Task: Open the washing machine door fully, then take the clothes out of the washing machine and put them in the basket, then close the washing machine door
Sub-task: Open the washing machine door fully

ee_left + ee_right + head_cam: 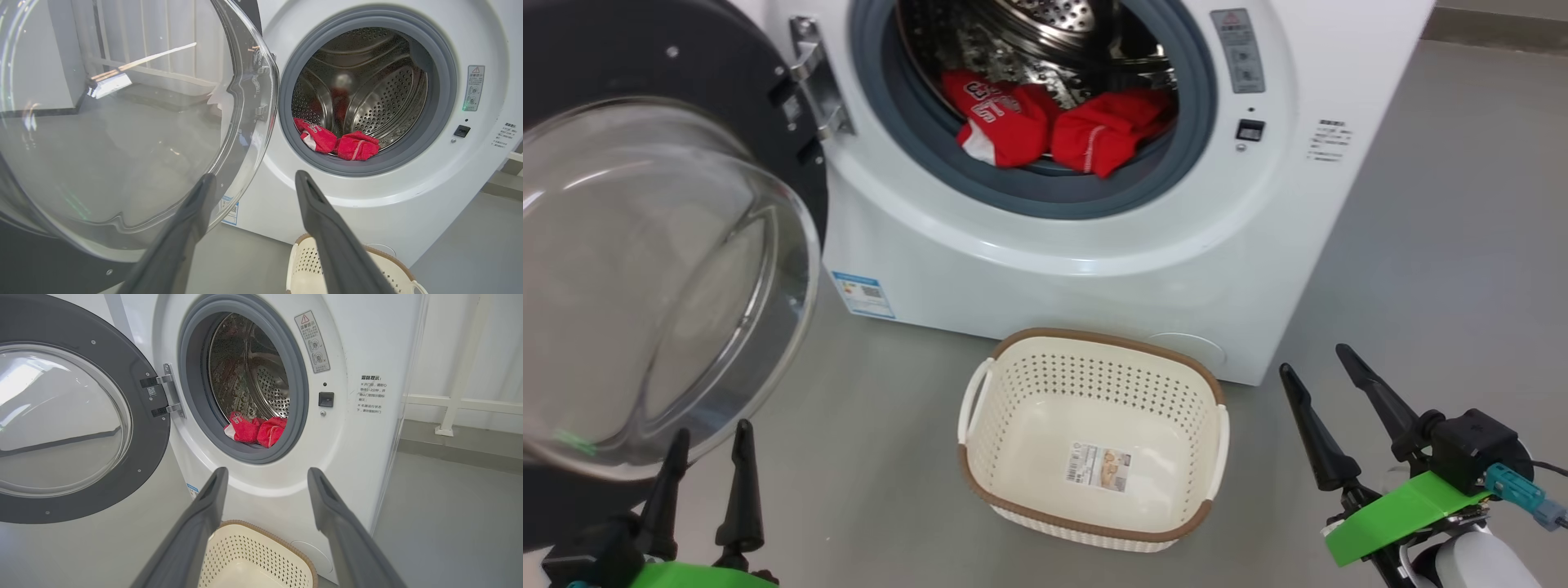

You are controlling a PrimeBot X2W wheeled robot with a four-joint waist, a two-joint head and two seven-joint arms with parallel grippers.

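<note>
The washing machine door [645, 269] is swung open; the clothes [1005, 114] are left inside, ahead of the left gripper [710, 431] and right gripper [1314, 359], both spread and empty; the basket [1094, 336] between them is unfilled.

washing machine door [662, 269]: swung open at the left, glass bulging toward the near side.
clothes [1054, 126]: two red pieces at the drum's front lip, inside the washing machine [1094, 245].
basket [1094, 339]: on the floor [1421, 245], just in front of the machine.
left gripper [712, 430]: near left, jaws apart.
right gripper [1314, 359]: near right, jaws apart.
</note>
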